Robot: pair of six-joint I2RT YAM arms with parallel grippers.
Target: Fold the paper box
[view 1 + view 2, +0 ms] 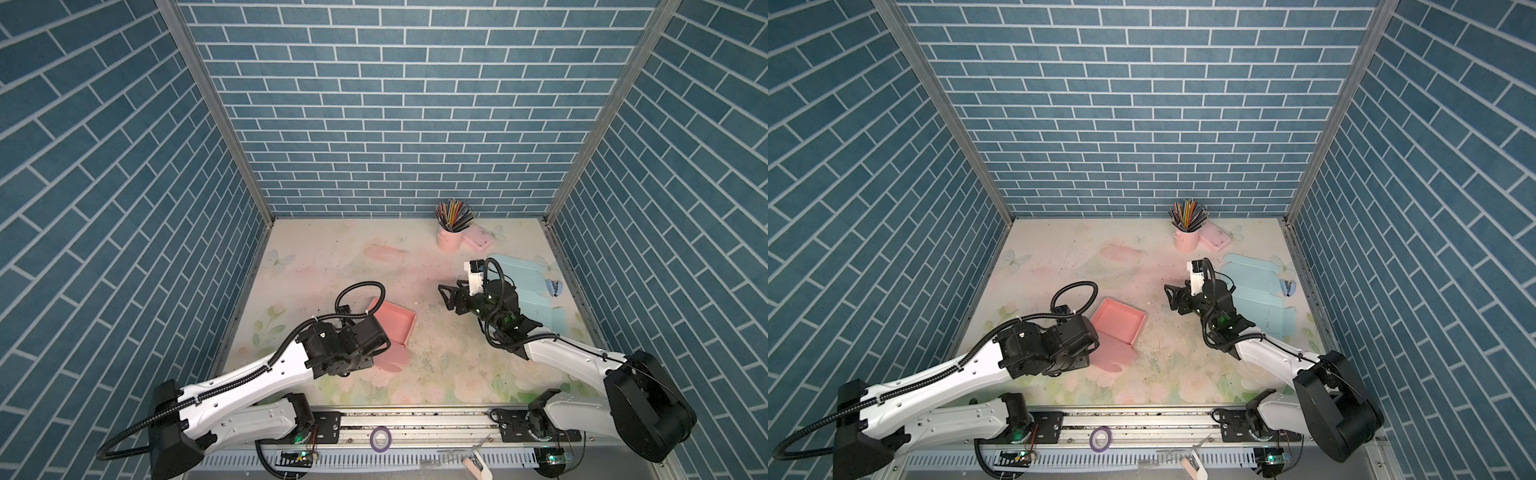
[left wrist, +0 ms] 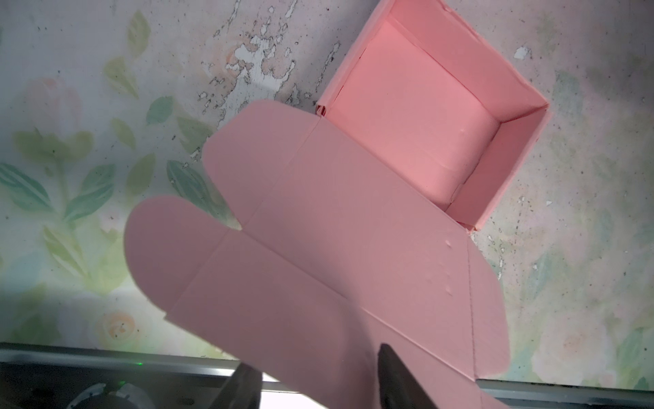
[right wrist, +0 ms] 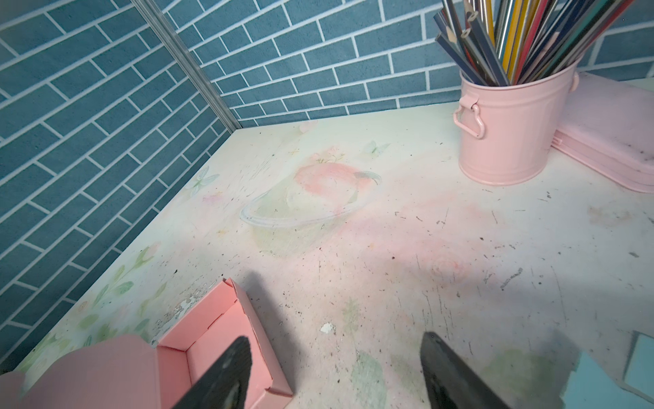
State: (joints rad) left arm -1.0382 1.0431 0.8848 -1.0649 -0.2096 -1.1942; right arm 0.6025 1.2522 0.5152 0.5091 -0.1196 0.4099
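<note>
Pink paper box [image 2: 417,141], tray open, sits left of centre on the floral table [image 3: 389,230].
My left gripper [image 2: 315,356] straddles its lid flap [image 2: 336,248]; pinched or not, I cannot tell. My right gripper [image 3: 336,340] hangs spread wide, holding nothing. Pink metal bucket [image 3: 509,134] holds coloured pencils [image 3: 495,42].

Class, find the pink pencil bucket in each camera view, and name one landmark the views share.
Top view: pencil bucket right of centre, by the back wall.
Top view: pencil bucket there too, beside the pink case.
Left wrist: not in it.
Right wrist: in view, beside the pink case.
Shared landmark: the pink paper box, in all four.
</note>
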